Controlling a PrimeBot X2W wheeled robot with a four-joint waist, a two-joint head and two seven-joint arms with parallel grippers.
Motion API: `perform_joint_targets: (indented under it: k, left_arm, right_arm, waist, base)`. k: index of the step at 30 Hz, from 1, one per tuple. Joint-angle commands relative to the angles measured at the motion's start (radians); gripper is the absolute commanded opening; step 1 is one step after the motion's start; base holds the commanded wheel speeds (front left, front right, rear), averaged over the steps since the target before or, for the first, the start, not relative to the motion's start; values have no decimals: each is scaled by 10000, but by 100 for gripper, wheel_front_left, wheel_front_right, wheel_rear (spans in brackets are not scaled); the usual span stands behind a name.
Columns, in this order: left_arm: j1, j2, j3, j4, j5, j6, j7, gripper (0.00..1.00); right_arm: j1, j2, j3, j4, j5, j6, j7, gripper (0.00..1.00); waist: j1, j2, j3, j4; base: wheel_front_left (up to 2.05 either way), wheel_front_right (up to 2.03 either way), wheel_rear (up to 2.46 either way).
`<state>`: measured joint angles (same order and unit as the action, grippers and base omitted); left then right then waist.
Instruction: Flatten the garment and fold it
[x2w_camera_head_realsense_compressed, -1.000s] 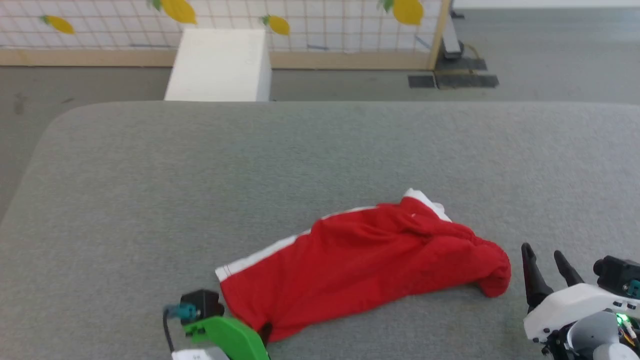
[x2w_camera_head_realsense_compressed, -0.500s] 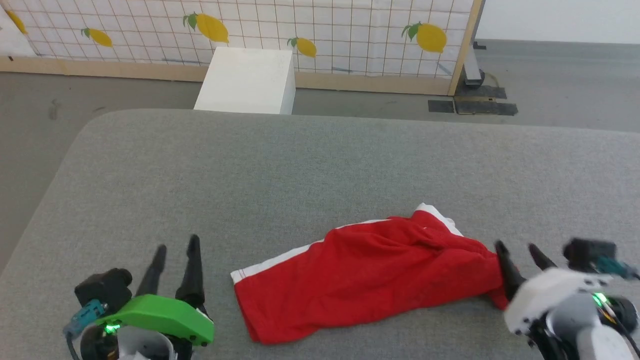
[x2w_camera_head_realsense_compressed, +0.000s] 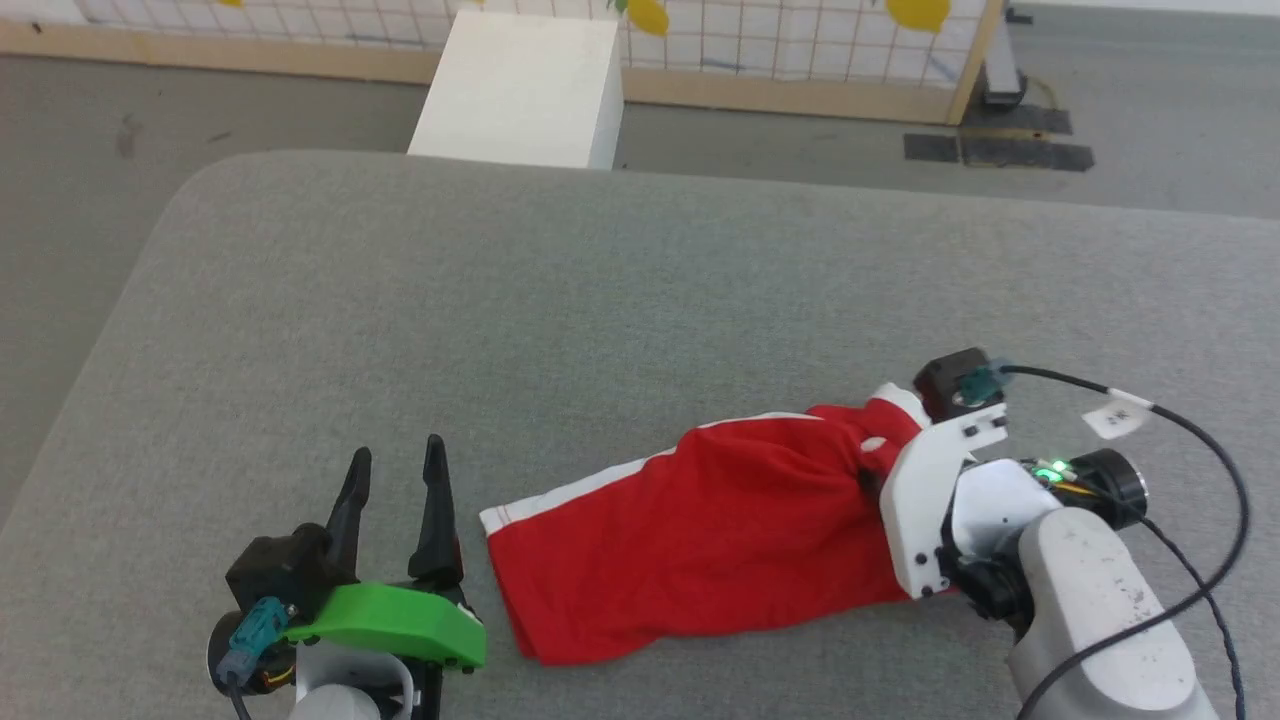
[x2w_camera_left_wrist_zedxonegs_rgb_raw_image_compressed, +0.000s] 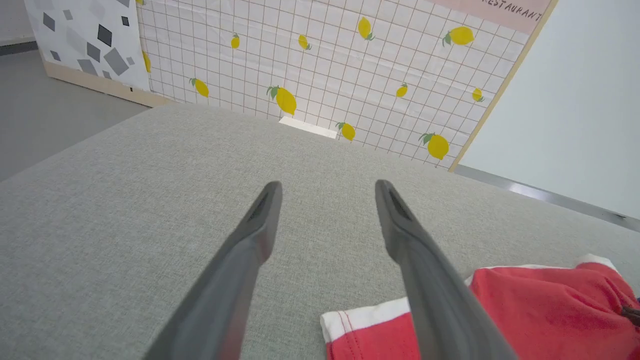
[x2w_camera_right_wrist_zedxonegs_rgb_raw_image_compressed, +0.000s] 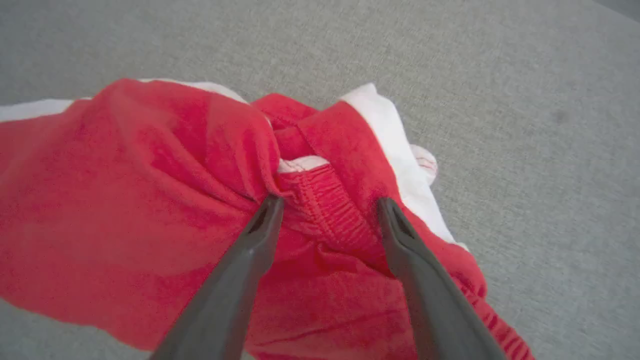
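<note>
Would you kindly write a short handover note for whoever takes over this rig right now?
Left gripper: open, empty, over the table just left of the garment, not touching it.
Right gripper: open, jaws astride the bunched right end of the garment, not closed on it.
Garment: on the table near its front edge, rumpled, white trim showing at both ends.
Done: nothing yet; it is neither flat nor folded.
Left: grip it, spread it flat, then fold.
</note>
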<state>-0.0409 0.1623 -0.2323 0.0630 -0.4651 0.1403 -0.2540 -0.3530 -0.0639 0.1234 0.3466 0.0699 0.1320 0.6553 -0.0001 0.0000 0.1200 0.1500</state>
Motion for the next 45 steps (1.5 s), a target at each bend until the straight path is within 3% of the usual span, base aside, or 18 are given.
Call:
perform_joint_targets:
  k: [1, 3, 4, 5, 6, 12, 19, 32, 33, 34, 35, 40, 45]
  left_arm:
    - [-134, -38, 71, 72, 88, -88, -66, 100]
    - [-136, -104, 120, 135, 146, -137, -71, 100]
    - [-137, -143, 155, 144, 183, -162, -73, 100]
    - [-139, -178, 195, 147, 223, -188, -73, 100]
    - [-144, -206, 225, 153, 253, -211, -74, 100]
    - [-225, -394, 300, 262, 411, -417, -76, 100]
    - [-327, -605, 316, 343, 532, -620, -77, 100]
    - [-1314, -936, -214, 612, 790, -1034, -77, 100]
    - [-1350, -958, -227, 646, 784, -1047, -77, 100]
    - [-1367, -972, -232, 683, 781, -1054, -77, 100]
    - [-1380, -987, -236, 729, 776, -1065, -77, 100]
    - [-1345, -1033, -225, 949, 761, -1106, -78, 100]
    - [-1259, -1058, -242, 1130, 735, -1184, -78, 100]
  right_arm:
    - [-123, -51, 138, 74, 25, -13, 229, 100]
    - [-91, -138, 269, 88, 99, -13, 487, 100]
    - [-57, -169, 247, 77, 118, -13, 582, 77]
    - [-33, -185, 240, 31, 129, -13, 616, 33]
    - [-18, -193, 232, -33, 140, -13, 592, 0]
    - [70, -236, -114, -819, 420, -13, 276, 0]
    - [-519, -603, -1825, -1334, 70, -13, 38, 0]
    - [-3161, -736, -4424, 2083, -2144, -13, -836, 0]
    - [-3241, -756, -4514, 2345, -2348, -13, -921, 7]
    - [-3294, -750, -4609, 2535, -2469, -13, -1003, 46]
    - [-3352, -754, -4700, 2728, -2605, -13, -1151, 100]
    - [-3481, -704, -5107, 3137, -2651, -13, -2276, 100]
    - [-3036, -472, -5180, 2831, -1838, -13, -3860, 100]
  waist:
    - [1, 0, 232, 230]
    - [1, 0, 258, 265]
    - [1, 0, 264, 274]
    - [1, 0, 269, 277]
    - [1, 0, 269, 273]
    - [1, 0, 174, 103]
    - [1, 0, 281, -139]
    - [1, 0, 1844, 656]
    - [1, 0, 1914, 702]
    - [1, 0, 1937, 715]
    - [1, 0, 1950, 724]
    - [1, 0, 1646, 574]
    - [1, 0, 992, 208]
  base:
    - [0, 0, 0]
    - [0, 0, 0]
    - [0, 0, 0]
    - [0, 0, 0]
    - [0, 0, 0]
    - [0, 0, 0]
    - [0, 0, 0]
    - [0, 0, 0]
    - [0, 0, 0]
    - [0, 0, 0]
    - [0, 0, 0]
    - [0, 0, 0]
    - [0, 0, 0]
